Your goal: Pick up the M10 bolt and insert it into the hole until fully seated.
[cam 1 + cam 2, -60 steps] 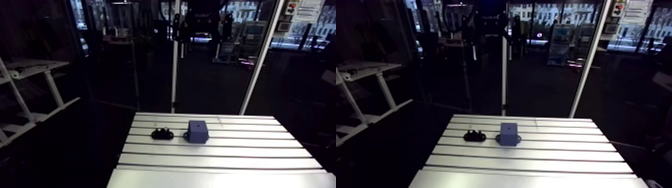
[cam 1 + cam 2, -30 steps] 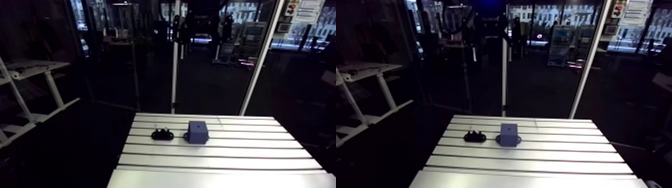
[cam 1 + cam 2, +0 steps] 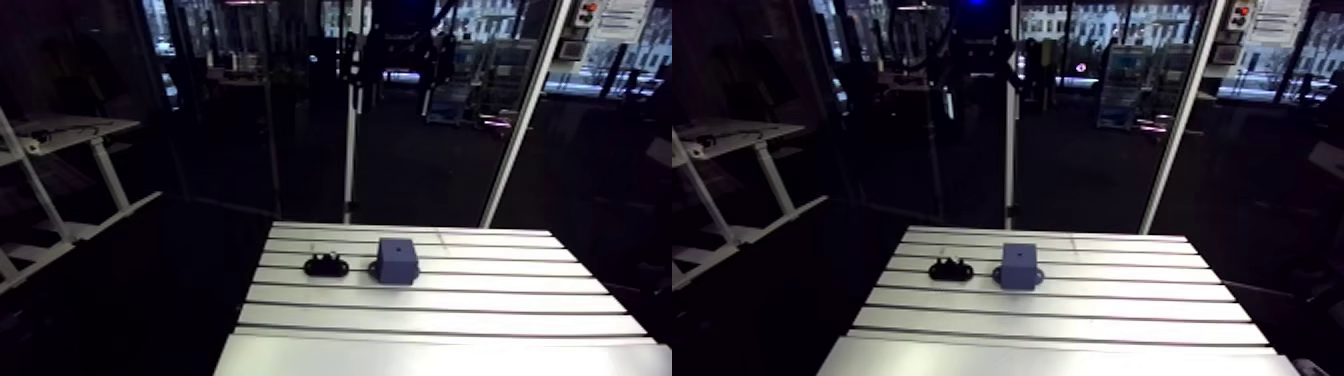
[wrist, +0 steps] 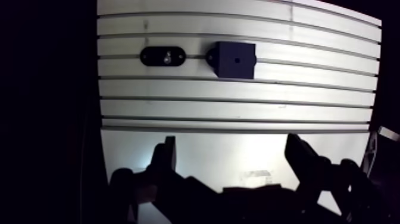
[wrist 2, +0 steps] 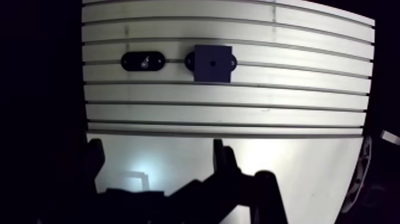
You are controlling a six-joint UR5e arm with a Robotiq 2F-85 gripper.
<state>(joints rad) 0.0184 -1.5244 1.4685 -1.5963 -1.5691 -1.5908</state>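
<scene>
The jaws hang wide apart and empty; the M10 bolt (image 4: 167, 57) sits in a black holder (image 4: 152, 56) on the tabletop (image 4: 238, 101), near the blue block (image 4: 229, 65); I'd centre them squarely over the bolt before descending.

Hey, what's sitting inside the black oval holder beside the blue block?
A small shiny piece, probably the bolt's head, shows in the black oval holder. Anything below it is hidden inside the holder.
</scene>
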